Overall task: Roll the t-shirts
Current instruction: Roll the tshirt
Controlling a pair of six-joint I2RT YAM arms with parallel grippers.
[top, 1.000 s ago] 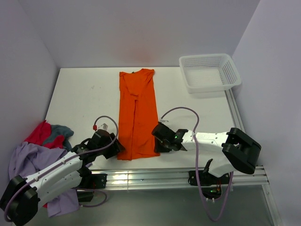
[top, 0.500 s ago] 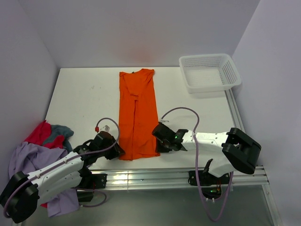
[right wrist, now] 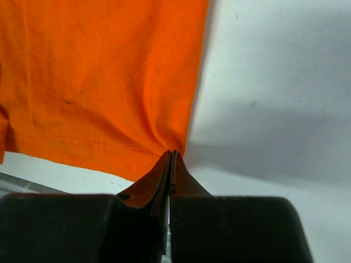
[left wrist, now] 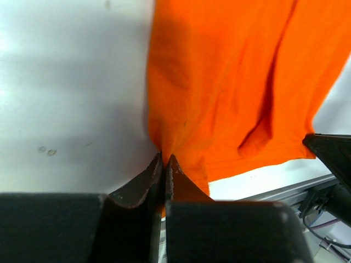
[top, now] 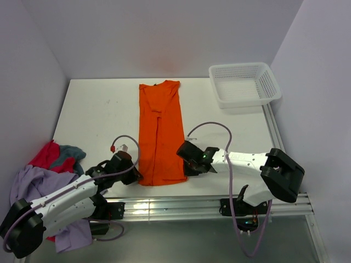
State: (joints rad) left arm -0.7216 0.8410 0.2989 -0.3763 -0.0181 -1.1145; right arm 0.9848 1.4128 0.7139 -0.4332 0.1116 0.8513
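Left wrist view shows the left hand (left wrist: 164, 160) clamped on the near left hem corner of the orange t-shirt (left wrist: 230, 82), a long strip lying mid-table (left wrist: 71, 98), and the right hand (right wrist: 171, 157) clamped on the right corner, seemingly to start an even roll, while the other t-shirts (top: 46, 167) heaped leftward sit partly hidden by the left arm (top: 66, 200)

Robot lab test cell: bare white table (top: 98, 109) boxed in by plain lavender walls (top: 164, 38), left arm (top: 66, 203) and right arm (top: 247, 161) mounted side by side on an aluminium rail (top: 181, 207) along the near edge, lilac cable (top: 211, 124) looping off the right arm.
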